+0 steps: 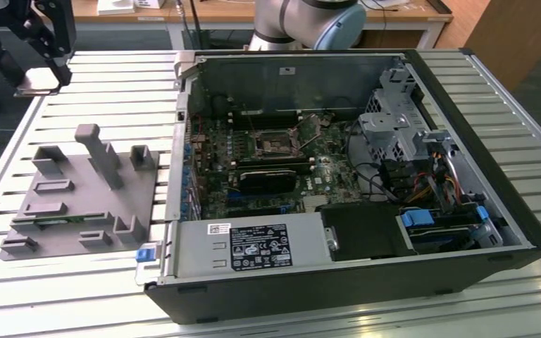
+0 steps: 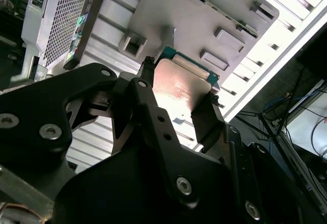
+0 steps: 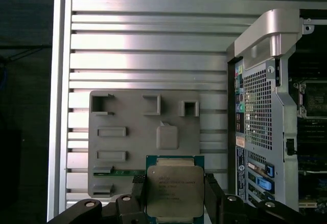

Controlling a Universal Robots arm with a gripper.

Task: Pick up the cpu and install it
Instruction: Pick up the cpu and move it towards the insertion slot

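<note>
Nearest, lower centre of the first wrist view: one gripper point(image 3: 174, 184), two fingers point(image 3: 211, 191) drawn in on opposite edges of the cpu point(image 3: 175, 196). Jaws stand about chip-wide w/ the chip pinched between them, metal top toward the cam. One cpu, no spare that I can see.

Behind it, mid-frame, is one grey holder plate point(image 3: 127, 116) w/ several raised blocks, lying on the slatted table point(image 3: 153, 40). I judge the chip is up clear of the plate. In the exterior view the gripper hangs at upper left, above the table and apart from the plate.

Farther, right of frame, there's one open pc case point(image 3: 260, 111). Inside it is one cpu socket point(image 1: 278, 146), centre of the exterior view.

So, my read: pick done, carry in hand, install not yet done. Seating calls for the chip flat, squared to the socket, no side load.
</note>
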